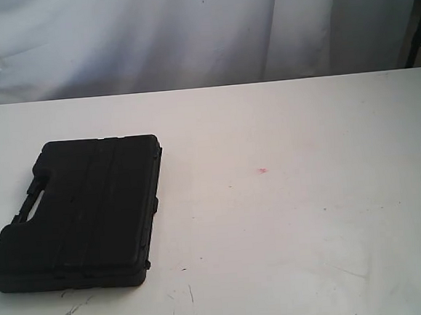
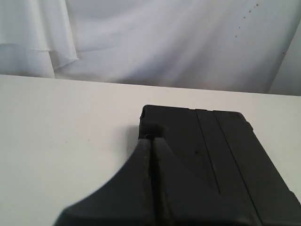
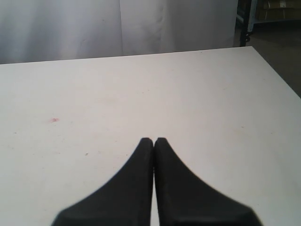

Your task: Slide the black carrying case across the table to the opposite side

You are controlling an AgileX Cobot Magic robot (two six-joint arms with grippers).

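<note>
Black case [image 1: 80, 211] lies flat on the near-left part of the bench [image 1: 288, 217], handle slot [image 1: 35, 200] on its left edge. Left fingers [image 2: 141, 160] pressed together in the air, not touching the case. Right fingers [image 3: 143, 160] together too, over bare bench well apart from the case. The case looks rigid, fairly weighty and matte, and should slide. Best push low on the left side wall, mid-length, to avoid spinning.

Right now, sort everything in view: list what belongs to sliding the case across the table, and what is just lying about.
For the job:
black case
white table
left claw, shut
right claw, shut

Just there:
white curtain behind the table
red spot on the tabletop
scuff marks near the case
</note>
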